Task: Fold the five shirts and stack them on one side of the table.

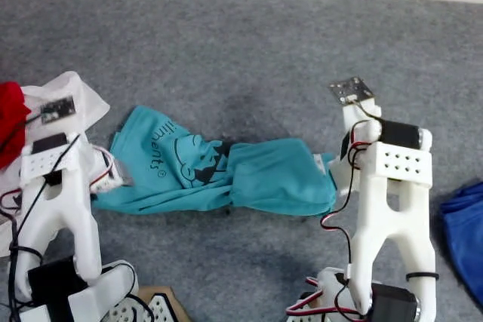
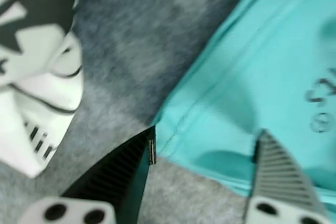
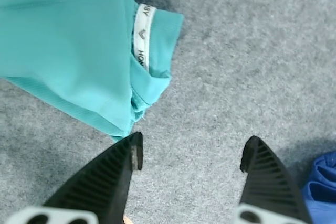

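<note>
Crumpled teal shirt mid-table

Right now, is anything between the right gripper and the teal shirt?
Nothing visible. The right gripper hangs open over the grey table, with the collar end of the teal shirt just beyond one fingertip. The blue cloth lies on the gripper's other side.

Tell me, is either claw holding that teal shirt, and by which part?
Nothing is held. The left gripper is open astride the teal shirt at its hem; the right gripper is open over the gray table beside the collar.
</note>
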Robot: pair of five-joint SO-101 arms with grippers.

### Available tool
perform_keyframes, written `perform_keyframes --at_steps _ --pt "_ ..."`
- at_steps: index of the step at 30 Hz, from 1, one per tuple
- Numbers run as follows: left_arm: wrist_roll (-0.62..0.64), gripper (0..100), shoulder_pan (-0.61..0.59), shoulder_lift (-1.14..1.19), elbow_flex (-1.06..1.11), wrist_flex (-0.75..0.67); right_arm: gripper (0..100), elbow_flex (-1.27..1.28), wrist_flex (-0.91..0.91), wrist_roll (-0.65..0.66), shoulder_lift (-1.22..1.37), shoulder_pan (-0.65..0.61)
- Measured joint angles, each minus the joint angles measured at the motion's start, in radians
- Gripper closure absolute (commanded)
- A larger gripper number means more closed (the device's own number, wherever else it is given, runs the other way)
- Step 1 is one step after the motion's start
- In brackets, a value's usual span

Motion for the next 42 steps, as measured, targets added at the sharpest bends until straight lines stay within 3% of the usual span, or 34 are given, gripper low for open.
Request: perform_keyframes --at_steps 6,14,23,34,42 --pt "0.000 66 -0.081 0.000 0.075 -0.051 69.9 0.000 -0.015 0.000 0.000 0.000" --pt "-0.002 67 -0.071 0.000 0.175 -0.210 69.9 0.000 -0.015 0.000 0.000 -0.011" --pt "0.000 100 0.055 -0.020 0.181 -0.241 69.9 0.000 -0.015 0.000 0.000 -0.015" --pt "0.000 98 0.100 -0.018 0.172 -0.244 69.9 0.000 -0.015 0.000 0.000 0.008" --pt "0.000 98 0.336 -0.017 -0.092 -0.044 69.9 0.000 -0.015 -0.110 -0.014 0.006"
